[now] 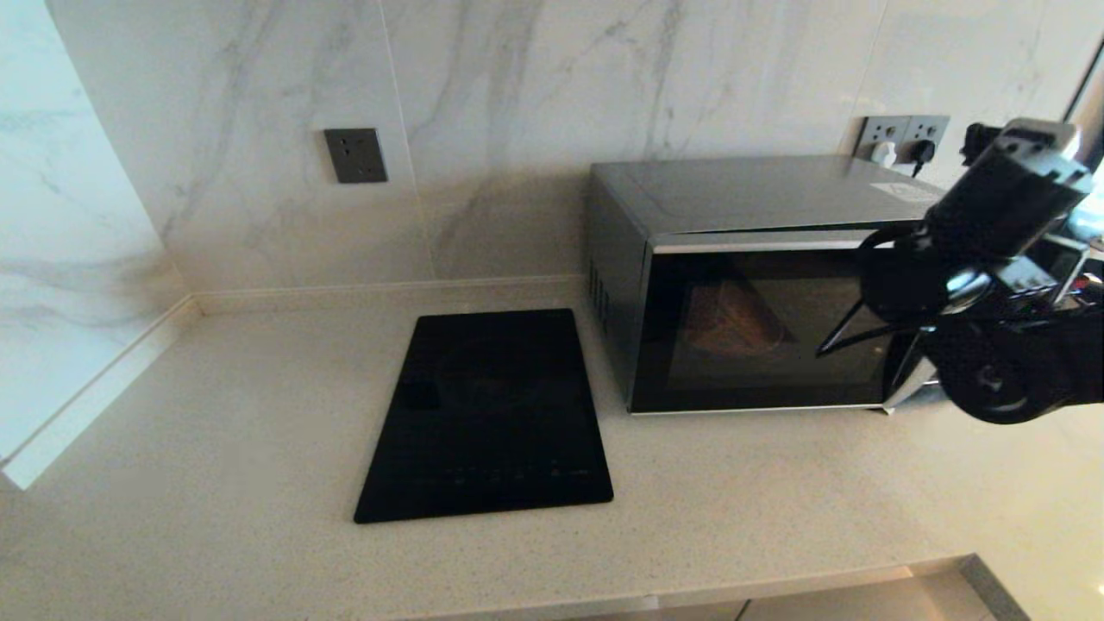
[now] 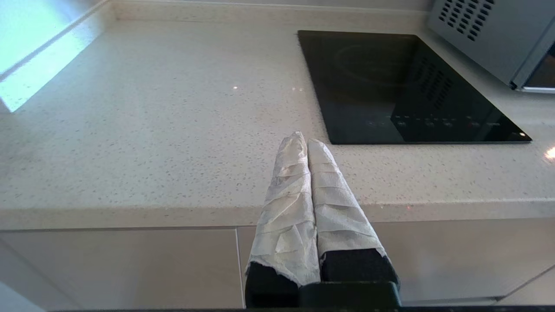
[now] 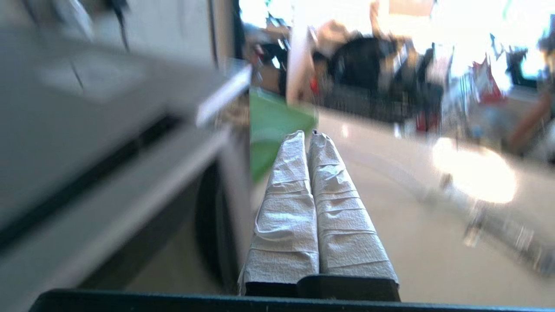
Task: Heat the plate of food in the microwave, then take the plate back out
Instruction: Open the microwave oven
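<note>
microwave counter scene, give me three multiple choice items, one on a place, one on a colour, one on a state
1. Where does the black cooktop lie relative to the microwave?
A. on top of it
B. on the counter to its left in the head view
C. inside it

2. What colour is the wrapping on the fingers of the left gripper?
A. white
B. red
C. blue

3. What is the state of the microwave door?
A. wide open
B. taken off
C. slightly open

Answers:
1 B, the flat black cooktop sits on the countertop beside the microwave's vented side.
2 A, both fingers show crinkled white wrap in the left wrist view.
3 C, the dark glass door stands slightly out from the microwave's front, with the right gripper shut near its right end.
</note>
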### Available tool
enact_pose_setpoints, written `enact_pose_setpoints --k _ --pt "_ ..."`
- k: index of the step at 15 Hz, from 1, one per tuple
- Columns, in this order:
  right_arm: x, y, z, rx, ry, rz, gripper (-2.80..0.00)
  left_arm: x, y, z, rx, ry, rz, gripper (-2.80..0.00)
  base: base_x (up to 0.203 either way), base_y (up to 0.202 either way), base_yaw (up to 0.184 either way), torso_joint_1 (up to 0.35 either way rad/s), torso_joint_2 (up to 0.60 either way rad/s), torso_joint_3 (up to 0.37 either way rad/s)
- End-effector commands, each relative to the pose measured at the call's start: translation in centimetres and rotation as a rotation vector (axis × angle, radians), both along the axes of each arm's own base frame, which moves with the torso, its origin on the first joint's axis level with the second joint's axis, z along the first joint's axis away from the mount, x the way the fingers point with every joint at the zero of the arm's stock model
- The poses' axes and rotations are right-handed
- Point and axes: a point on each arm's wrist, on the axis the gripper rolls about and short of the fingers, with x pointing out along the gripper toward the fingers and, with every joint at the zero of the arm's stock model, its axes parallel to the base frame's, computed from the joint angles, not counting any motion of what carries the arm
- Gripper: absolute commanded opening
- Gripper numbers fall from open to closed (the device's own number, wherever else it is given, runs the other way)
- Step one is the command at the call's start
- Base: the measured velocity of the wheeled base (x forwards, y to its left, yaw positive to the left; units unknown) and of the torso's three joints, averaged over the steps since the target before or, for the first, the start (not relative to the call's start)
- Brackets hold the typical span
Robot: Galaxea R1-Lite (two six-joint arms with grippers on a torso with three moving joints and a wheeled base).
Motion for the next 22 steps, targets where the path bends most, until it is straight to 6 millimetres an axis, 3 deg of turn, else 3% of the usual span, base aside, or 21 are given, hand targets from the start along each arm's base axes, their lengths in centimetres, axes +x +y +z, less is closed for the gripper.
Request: enact_pose_setpoints --k 1,4,6,10,13,18,20,22 --pt "-4.6 -1.5 5.3 -0.046 -0.04 0.029 -2.8 0.0 0.0 0.0 -0.001 0.001 0.001 -2.8 0.0 0.0 0.0 0.0 0.0 0.0" --pt "-7.7 -2.3 8.2 -0.153 -0.007 0.101 -2.8 0.0 0.0 0.0 -0.001 0.001 0.001 -2.8 0.0 0.0 0.0 0.0 0.0 0.0" --pt "-9.6 -2.3 9.1 -0.215 0.075 0.164 -2.8 0.0 0.0 0.0 -0.001 0.001 0.001 -2.8 0.0 0.0 0.0 0.0 0.0 0.0" --pt "-12.6 -0.1 8.9 -0.31 0.299 0.36 -2.8 0.0 0.0 0.0 -0.001 0.001 0.001 -2.8 0.0 0.0 0.0 0.0 0.0 0.0" --pt "-13.8 1.6 8.9 -0.337 0.308 0.473 -2.8 0.0 0.0 0.0 -0.001 0.001 0.001 -2.8 0.0 0.0 0.0 0.0 0.0 0.0" --pt "-13.6 3.0 7.3 -0.42 0.393 0.546 -2.8 0.0 0.0 0.0 -0.001 0.001 0.001 -2.8 0.0 0.0 0.0 0.0 0.0 0.0" --pt "-13.2 3.1 8.3 -0.408 0.359 0.533 -2.8 0.0 0.0 0.0 -0.001 0.001 0.001 -2.8 0.0 0.0 0.0 0.0 0.0 0.0" --pt "-11.5 2.0 9.7 -0.383 0.333 0.449 -2.8 0.0 0.0 0.0 -0.001 0.001 0.001 -2.8 0.0 0.0 0.0 0.0 0.0 0.0"
